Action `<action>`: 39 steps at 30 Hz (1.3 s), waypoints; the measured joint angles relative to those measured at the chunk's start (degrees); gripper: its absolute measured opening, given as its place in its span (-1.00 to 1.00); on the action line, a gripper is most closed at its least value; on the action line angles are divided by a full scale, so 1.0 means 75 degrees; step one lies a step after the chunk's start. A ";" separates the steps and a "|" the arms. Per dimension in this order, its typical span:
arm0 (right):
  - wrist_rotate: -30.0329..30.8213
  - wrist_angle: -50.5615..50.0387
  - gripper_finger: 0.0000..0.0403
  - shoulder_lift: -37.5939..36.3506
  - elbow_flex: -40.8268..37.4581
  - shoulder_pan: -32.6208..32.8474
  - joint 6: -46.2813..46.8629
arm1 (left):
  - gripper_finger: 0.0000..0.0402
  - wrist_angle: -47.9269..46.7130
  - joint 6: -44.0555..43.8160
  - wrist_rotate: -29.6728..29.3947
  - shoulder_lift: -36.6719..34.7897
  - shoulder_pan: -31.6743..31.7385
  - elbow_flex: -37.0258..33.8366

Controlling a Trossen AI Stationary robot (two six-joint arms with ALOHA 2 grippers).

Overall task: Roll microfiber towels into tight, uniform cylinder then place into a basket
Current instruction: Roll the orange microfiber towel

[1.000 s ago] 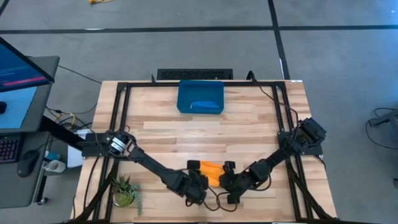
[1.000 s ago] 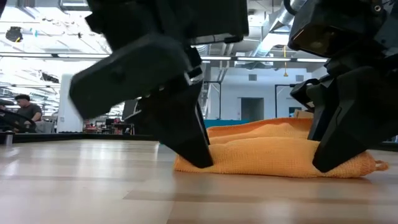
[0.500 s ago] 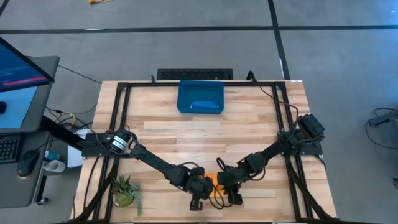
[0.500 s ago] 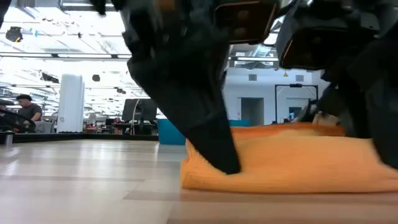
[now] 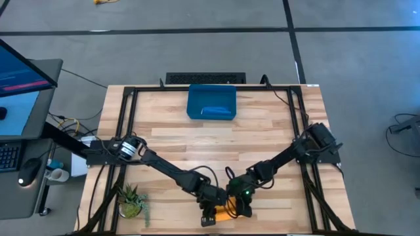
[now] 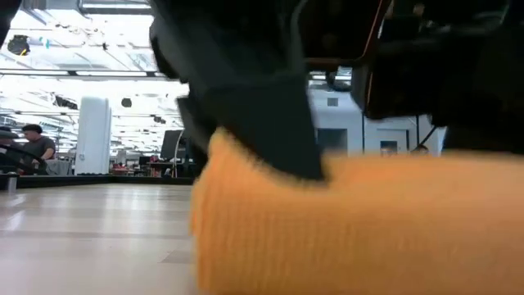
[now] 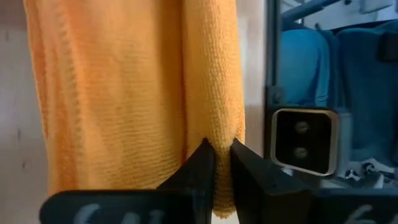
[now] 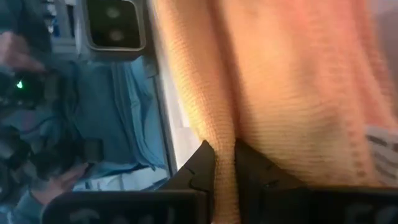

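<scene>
The yellow-orange towel [image 5: 227,212] is bunched into a thick bundle close to the table's near edge, and in the low view the towel [image 6: 360,229] fills the lower right. My left gripper [image 5: 211,211] and right gripper [image 5: 239,206] stand side by side over it, each shut on it. The dark blue basket [image 5: 194,99] sits at the far middle, with the blue towel [image 5: 216,111] lying on its floor. My left gripper pinches a thick folded ridge of the yellow-orange towel [image 7: 219,134] between its two fingers [image 7: 200,163]. The fingers slant down and lie along the ridge. The rest of the cloth runs away ahead of them. My right gripper pinches a folded ridge of the same towel [image 8: 221,134] between its two fingers [image 8: 200,163]. It slants down from the table's right side, with the fingers along the fold. The cloth spreads out beyond the fingertips.
A black bar [image 5: 205,78] lies behind the basket. A small potted plant [image 5: 131,200] stands at the near left corner. Dark frame rails [image 5: 125,131] run along the table's sides. A monitor and desk [image 5: 26,85] stand off the table's left. Bare wood lies between basket and towel.
Both grippers have gone toward the table's near edge and drawn closer together, rolling at the wrist. The yellow-orange towel has come with them, from a flat folded bundle to a thicker one that looms much larger in the low view.
</scene>
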 joint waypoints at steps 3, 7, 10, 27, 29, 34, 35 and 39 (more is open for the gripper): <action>0.0092 -0.0112 -0.71 0.0074 0.0009 -0.0105 0.0392 | -0.83 -0.0022 0.0024 -0.0027 0.0029 -0.0001 0.0008; 0.0109 -0.0198 -0.71 0.0077 0.0012 -0.0270 0.0746 | -0.74 -0.0277 0.0107 -0.0339 0.0012 -0.0054 0.0025; 0.0190 -0.0395 -0.71 0.0071 0.0018 -0.0361 0.0942 | -0.65 -0.0440 0.0127 -0.0516 -0.0012 -0.0063 0.0029; 0.0862 -0.1072 -0.71 0.0033 0.0035 -0.0495 0.0881 | -0.52 -0.1992 0.0701 -0.2792 -0.0790 -0.0496 0.0020; 0.0891 -0.1075 -0.71 0.0030 0.0035 -0.0495 0.0876 | -0.52 -0.1907 0.0733 -0.3363 -0.0997 -0.0699 0.0020; 0.0926 -0.1058 -0.71 0.0030 0.0035 -0.0495 0.0867 | -0.52 -0.1050 0.1896 -0.4915 -0.1152 -0.1302 0.0020; 0.0929 -0.1058 -0.71 0.0030 0.0035 -0.0495 0.0864 | -0.52 -0.0804 0.2262 -0.5194 -0.1139 -0.1411 0.0020; 0.0937 -0.1058 -0.71 0.0030 0.0035 -0.0495 0.0851 | -0.52 0.0279 0.3068 -0.5467 -0.0889 -0.1532 -0.0030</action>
